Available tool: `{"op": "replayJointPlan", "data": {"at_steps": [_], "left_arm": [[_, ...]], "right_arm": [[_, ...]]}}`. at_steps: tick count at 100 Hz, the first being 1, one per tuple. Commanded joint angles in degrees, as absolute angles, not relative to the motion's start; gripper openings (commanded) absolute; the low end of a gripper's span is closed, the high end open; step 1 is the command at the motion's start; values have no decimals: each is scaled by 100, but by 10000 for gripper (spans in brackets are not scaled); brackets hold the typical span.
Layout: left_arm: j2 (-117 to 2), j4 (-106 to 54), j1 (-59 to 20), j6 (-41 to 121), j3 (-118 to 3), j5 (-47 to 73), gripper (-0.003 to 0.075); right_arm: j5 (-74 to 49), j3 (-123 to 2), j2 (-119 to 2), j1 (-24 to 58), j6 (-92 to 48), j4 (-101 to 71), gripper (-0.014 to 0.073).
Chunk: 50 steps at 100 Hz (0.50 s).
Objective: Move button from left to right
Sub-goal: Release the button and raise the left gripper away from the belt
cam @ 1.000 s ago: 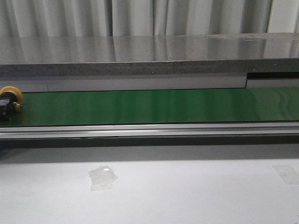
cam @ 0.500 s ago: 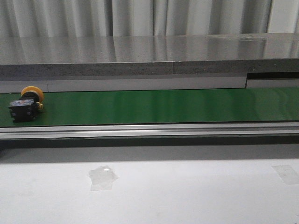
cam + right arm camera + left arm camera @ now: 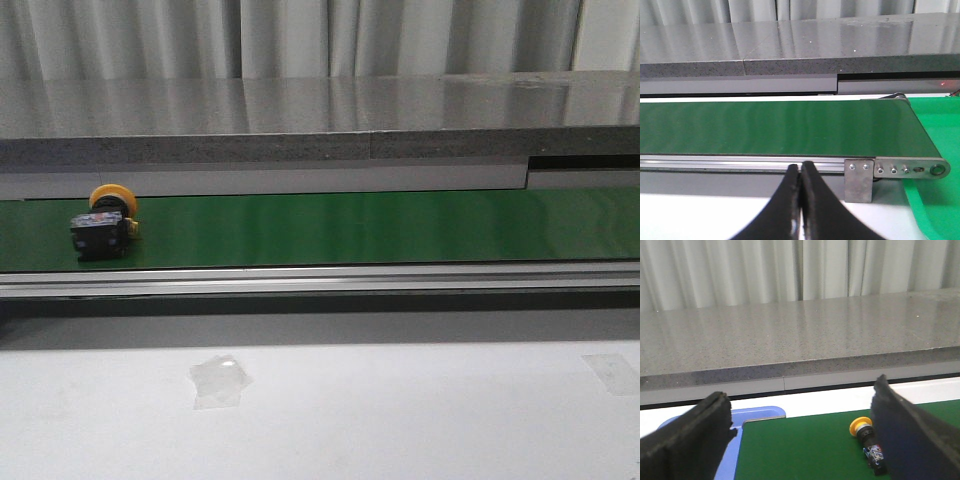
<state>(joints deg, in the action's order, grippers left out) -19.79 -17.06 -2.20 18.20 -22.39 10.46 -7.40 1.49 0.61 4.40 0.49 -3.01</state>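
The button (image 3: 104, 224), with a yellow-orange cap and a black body with a bluish label, lies on its side on the green conveyor belt (image 3: 350, 228) near the belt's left end. It also shows in the left wrist view (image 3: 869, 438), close to one finger. My left gripper (image 3: 802, 432) is open and empty, hovering over the belt's left end. My right gripper (image 3: 801, 172) is shut and empty, in front of the belt's right part. Neither gripper shows in the front view.
A grey stone-like ledge (image 3: 320, 120) runs behind the belt. A metal rail (image 3: 320, 280) edges the belt's front. A blue tray (image 3: 755, 415) sits at the belt's left end, a green tray (image 3: 935, 150) at its right end. Tape patches (image 3: 220, 380) lie on the white table.
The button has travelled to the right along the belt, from the frame's left edge to further in. The grippers are not seen earlier.
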Motion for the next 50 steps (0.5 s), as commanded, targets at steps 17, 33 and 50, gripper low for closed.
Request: {"op": "replayJointPlan", "data": {"at_steps": [17, 33, 50], "left_arm": [[-1991, -1792, -271, 1800, -2373, 579, 441], [-1991, -1792, -271, 1800, -2373, 579, 256], [-1991, -1792, -271, 1800, -2373, 579, 46]], "right_arm": [[-265, 68, 171, 445, 55, -241, -66], [-265, 68, 171, 445, 55, -241, -66], [-265, 68, 171, 445, 55, -241, -66]]}}
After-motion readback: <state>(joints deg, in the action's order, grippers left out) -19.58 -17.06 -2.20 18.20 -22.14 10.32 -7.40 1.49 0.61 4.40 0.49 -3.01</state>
